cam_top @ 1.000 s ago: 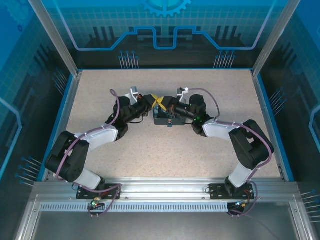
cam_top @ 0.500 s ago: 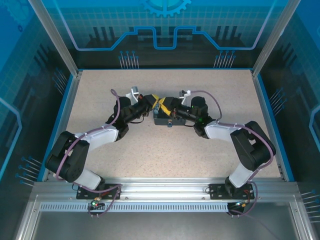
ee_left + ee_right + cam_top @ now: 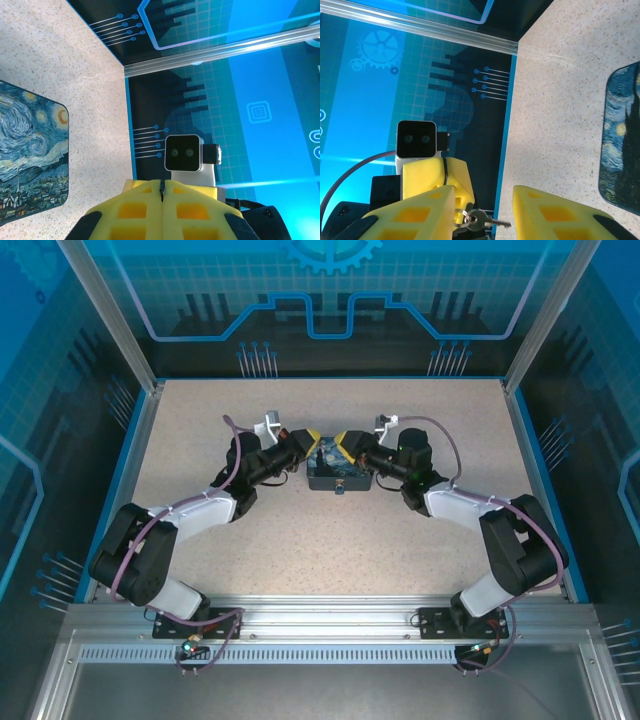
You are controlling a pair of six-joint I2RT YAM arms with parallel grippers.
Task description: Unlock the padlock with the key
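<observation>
Our left pincer [image 3: 162,192] is clenched, and the key [image 3: 482,220] hangs by its ring at its tips, by the far left corner of the Starry Night box [image 3: 336,471]. Our right pincer [image 3: 484,190] stands released, one yellow finger on either side of the key.

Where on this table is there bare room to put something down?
Bare: the far strip of table between the box and the back wall, and the wide near patch between the box and the front rail. Crowded: the middle, where the left gripper and right gripper meet at the box.
</observation>
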